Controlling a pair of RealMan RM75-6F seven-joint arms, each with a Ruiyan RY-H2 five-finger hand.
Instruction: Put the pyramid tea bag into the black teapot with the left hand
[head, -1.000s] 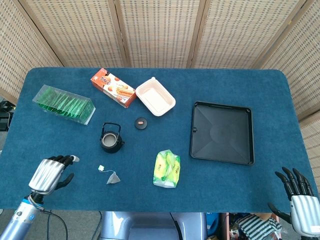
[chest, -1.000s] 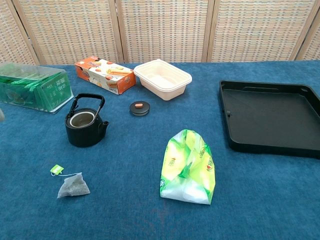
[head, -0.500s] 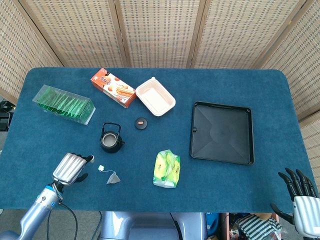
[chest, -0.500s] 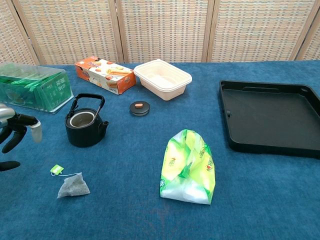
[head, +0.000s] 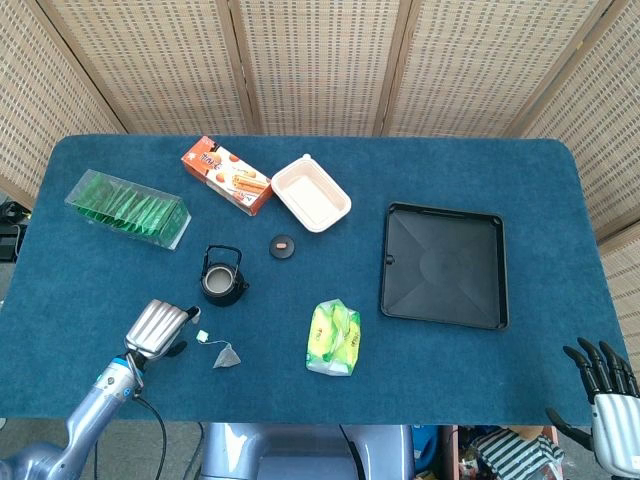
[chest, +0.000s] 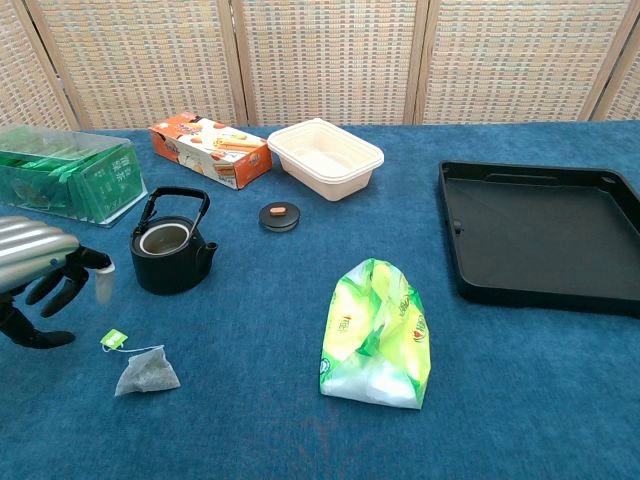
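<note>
Pyramid tea bag (chest: 147, 371), translucent mesh

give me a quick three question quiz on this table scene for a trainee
1. True or false: the left hand already holds the tea bag.
2. Which sits nearest the teapot? A) black tray B) small round lid C) green snack bag
3. Fill in: the teapot's opening is ____ (covered or uncovered).

Key: 1 false, its fingers are apart, left of the bag. 2 B. 3 uncovered.
</note>
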